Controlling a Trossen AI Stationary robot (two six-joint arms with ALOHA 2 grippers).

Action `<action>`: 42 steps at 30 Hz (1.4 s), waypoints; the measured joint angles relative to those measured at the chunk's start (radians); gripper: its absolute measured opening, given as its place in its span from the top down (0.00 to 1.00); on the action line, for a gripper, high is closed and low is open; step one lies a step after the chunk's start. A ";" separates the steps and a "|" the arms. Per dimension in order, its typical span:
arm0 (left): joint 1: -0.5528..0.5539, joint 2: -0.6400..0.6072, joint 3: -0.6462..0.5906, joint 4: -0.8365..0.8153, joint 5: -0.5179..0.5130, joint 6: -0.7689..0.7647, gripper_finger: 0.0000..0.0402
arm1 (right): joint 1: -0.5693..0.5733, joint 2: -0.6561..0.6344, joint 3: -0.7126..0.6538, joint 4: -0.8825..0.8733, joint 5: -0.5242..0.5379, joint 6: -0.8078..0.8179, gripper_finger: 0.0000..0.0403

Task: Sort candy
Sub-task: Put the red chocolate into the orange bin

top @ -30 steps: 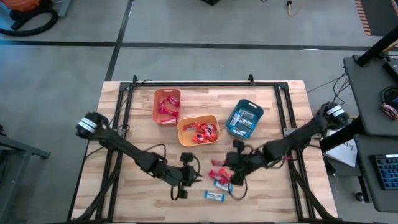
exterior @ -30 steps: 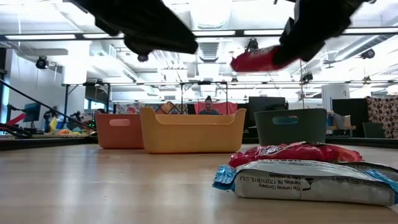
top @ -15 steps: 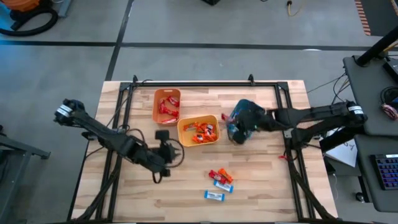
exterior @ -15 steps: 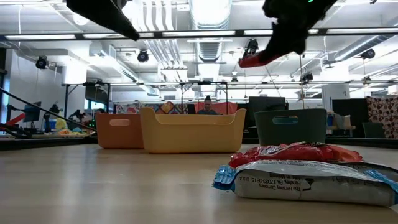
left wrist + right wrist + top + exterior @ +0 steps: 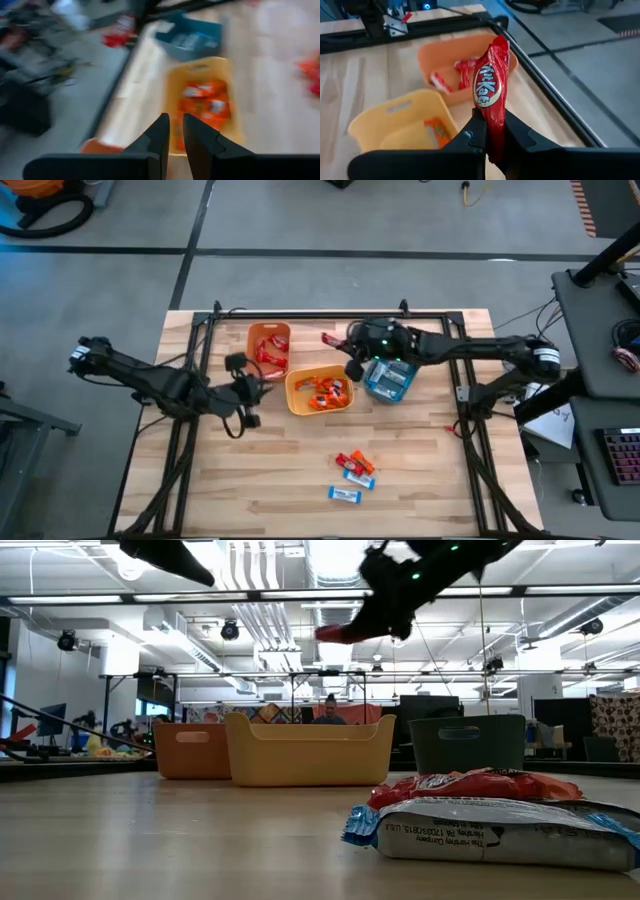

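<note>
The right gripper (image 5: pixel 352 352), clamped shut on a red foil-wrapped candy bar (image 5: pixel 330 339), hangs above the wooden worktop (image 5: pixel 420 470) with the orange plastic bin (image 5: pixel 252 332) of red sweets at its nine o'clock, nearer than the empty, nearly closed left gripper (image 5: pixel 262 380).

Right gripper (image 5: pixel 490 131) raised, clamped; left gripper (image 5: pixel 176 131) nearly closed, empty.

1. The red candy bar's (image 5: pixel 490 97) lower end is hidden between the right gripper's (image 5: pixel 492 137) fingers.
2. Beside the yellow bin (image 5: pixel 200 112), the left wrist view is smeared; its orange packets (image 5: pixel 205 102) are unreadable.
3. The blue-and-white bar (image 5: pixel 495 830) is cut off at the low view's edge.
</note>
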 joint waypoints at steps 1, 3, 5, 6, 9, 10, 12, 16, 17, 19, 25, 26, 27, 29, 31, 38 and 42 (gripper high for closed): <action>0.000 -0.014 -0.006 -0.002 -0.045 -0.014 0.90 | -0.002 0.027 0.015 0.016 -0.002 -0.010 0.95; 0.001 -0.040 -0.014 -0.006 -0.095 -0.039 0.90 | -0.002 0.077 0.046 0.038 -0.003 -0.029 0.95; 0.001 -0.058 -0.019 -0.014 -0.090 -0.056 0.90 | -0.002 0.131 0.083 0.047 -0.003 -0.038 0.95; 0.001 -0.065 -0.021 -0.023 -0.078 -0.065 0.90 | -0.002 0.156 0.101 0.047 -0.003 -0.040 0.94; 0.000 -0.077 -0.022 -0.055 -0.065 -0.100 0.90 | -0.002 0.236 0.157 0.053 -0.003 -0.047 0.93; 0.000 -0.081 -0.022 -0.068 -0.065 -0.112 0.90 | -0.002 0.262 0.174 0.052 -0.003 -0.054 0.93; 0.001 -0.088 -0.022 -0.093 -0.070 -0.134 0.90 | -0.002 0.310 0.208 0.052 -0.003 -0.058 0.93; 0.001 -0.092 -0.022 -0.114 -0.072 -0.148 0.90 | -0.002 0.391 0.278 0.034 -0.003 -0.065 0.93; 0.001 -0.093 -0.022 -0.114 -0.073 -0.150 0.90 | -0.002 0.409 0.297 0.027 -0.003 -0.065 0.92; 0.001 -0.094 -0.023 -0.115 -0.072 -0.152 0.90 | -0.002 0.439 0.326 0.023 -0.003 -0.066 0.92; 0.001 -0.086 -0.023 -0.120 -0.072 -0.153 0.90 | -0.002 0.507 0.398 0.024 -0.003 -0.082 0.92; 0.001 -0.086 -0.023 -0.121 -0.072 -0.153 0.90 | -0.002 0.518 0.406 0.028 -0.003 -0.086 0.92; 0.001 -0.086 -0.023 -0.120 -0.072 -0.153 0.90 | -0.002 0.528 0.417 0.037 -0.003 -0.090 0.92; 0.001 -0.086 -0.023 -0.121 -0.072 -0.154 0.90 | -0.002 0.545 0.436 0.046 -0.003 -0.091 0.92; 0.001 -0.086 -0.023 -0.121 -0.072 -0.157 0.90 | -0.002 0.569 0.458 0.067 -0.003 -0.091 0.92; 0.001 -0.087 -0.023 -0.120 -0.074 -0.160 0.90 | -0.002 0.669 0.543 0.074 -0.003 -0.103 0.92; 0.001 -0.086 -0.023 -0.121 -0.074 -0.161 0.90 | -0.001 0.714 0.583 0.078 -0.004 -0.101 0.92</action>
